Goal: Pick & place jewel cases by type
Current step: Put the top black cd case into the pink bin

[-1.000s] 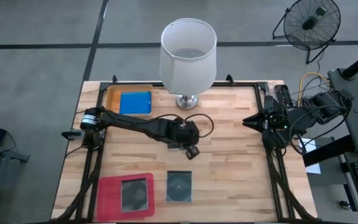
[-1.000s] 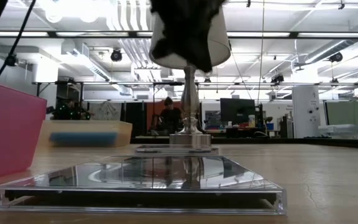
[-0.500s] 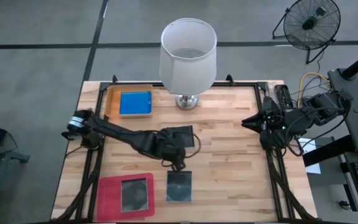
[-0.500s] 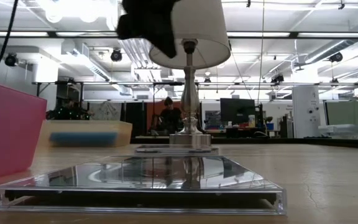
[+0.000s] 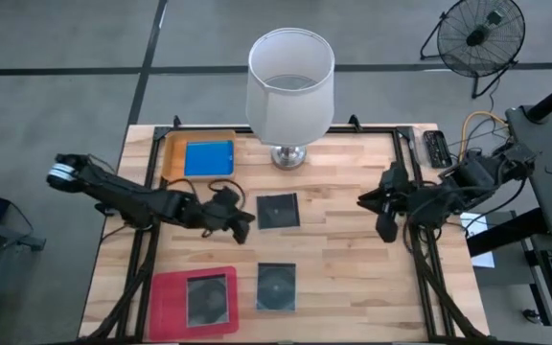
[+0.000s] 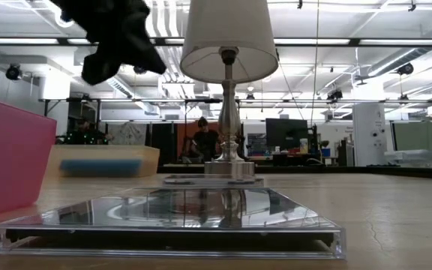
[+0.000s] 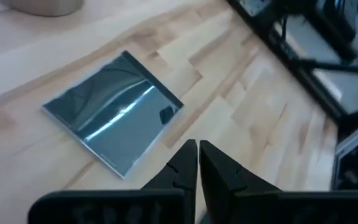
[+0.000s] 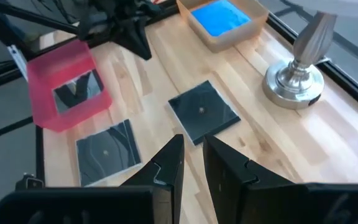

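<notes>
I am seeing the closed, empty left gripper (image 5: pixel 247 233) hovering beside a dark grey-transparent square jewel case (image 5: pixel 278 211) lying flat mid-worktop (image 5: pixel 353 249), the right gripper (image 5: pixel 384 230) holding nothing, fingers slightly parted, waiting at the worktop's right edge.

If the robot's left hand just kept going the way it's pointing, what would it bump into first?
Probably the bare worktop beside the dark jewel case lying in the table's middle. The left hand, fingers shut, points past the case, and the left wrist view shows it off to the left of the fingertips. How its path would run downward is unclear, so the hand might pass over that spot.
</notes>
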Tool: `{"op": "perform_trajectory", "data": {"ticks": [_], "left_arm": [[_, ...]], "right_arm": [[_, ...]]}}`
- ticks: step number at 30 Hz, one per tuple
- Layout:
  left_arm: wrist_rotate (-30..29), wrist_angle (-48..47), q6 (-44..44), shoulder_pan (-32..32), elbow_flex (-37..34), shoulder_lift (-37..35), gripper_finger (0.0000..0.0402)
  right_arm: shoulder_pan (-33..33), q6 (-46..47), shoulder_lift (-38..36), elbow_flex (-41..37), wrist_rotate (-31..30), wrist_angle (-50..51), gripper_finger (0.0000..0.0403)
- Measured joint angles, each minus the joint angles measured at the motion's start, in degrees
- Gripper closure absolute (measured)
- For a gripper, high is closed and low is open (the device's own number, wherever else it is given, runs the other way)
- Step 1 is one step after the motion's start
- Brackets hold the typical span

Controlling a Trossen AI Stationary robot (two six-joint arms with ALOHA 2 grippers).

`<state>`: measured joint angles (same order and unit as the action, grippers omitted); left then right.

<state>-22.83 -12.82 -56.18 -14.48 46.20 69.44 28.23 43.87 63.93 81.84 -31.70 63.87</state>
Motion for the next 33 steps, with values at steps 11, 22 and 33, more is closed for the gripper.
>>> {"op": "perform_trajectory", "data": {"ticks": [11, 22, 33], "left_arm": [[0.00, 5.99, -2.92, 3.94, -8.89, -4.95, 0.0402], [0.02, 6.25, -1.96, 6.05, -8.92, -4.93, 0.0402], [0.21, 8.28, -1.48, 6.62, -8.86, -4.88, 0.0402]], "right_arm": [[-0.17, 6.98, 4.47, -0.02, -3.25, -0.65, 0.0346], [-0.68, 16.19, 4.40, -0.15, -7.97, -1.19, 0.0346], [-5.90, 24.85, 4.40, -3.22, -5.62, -1.21, 0.0346]]}}
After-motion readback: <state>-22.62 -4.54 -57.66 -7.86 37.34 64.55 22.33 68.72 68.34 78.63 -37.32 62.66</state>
